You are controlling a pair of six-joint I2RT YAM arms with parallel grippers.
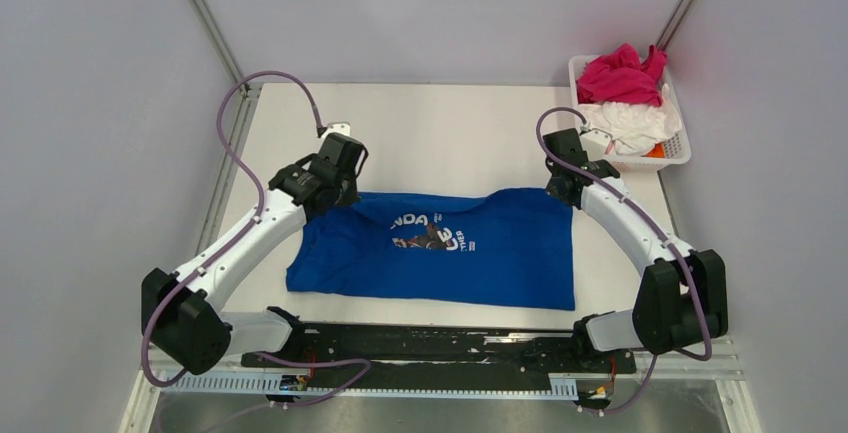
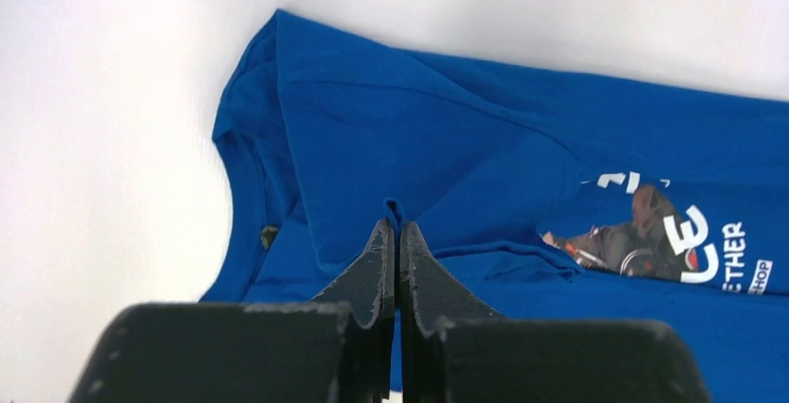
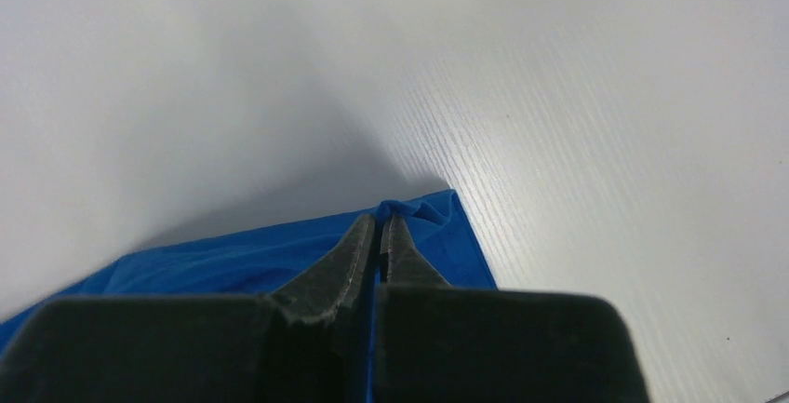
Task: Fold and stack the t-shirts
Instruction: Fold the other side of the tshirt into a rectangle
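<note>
The royal blue t-shirt with the panda print lies on the table, partly folded. My left gripper is shut on a pinch of its far left edge, seen between the jaws in the left wrist view. My right gripper is shut on the shirt's far right corner, jaws closed on the cloth. The magenta pink t-shirt and the white t-shirt lie crumpled in the basket at the far right.
The white lattice basket stands at the table's far right corner, close behind my right gripper. A black rail runs along the near edge between the arm bases. Grey walls enclose the table.
</note>
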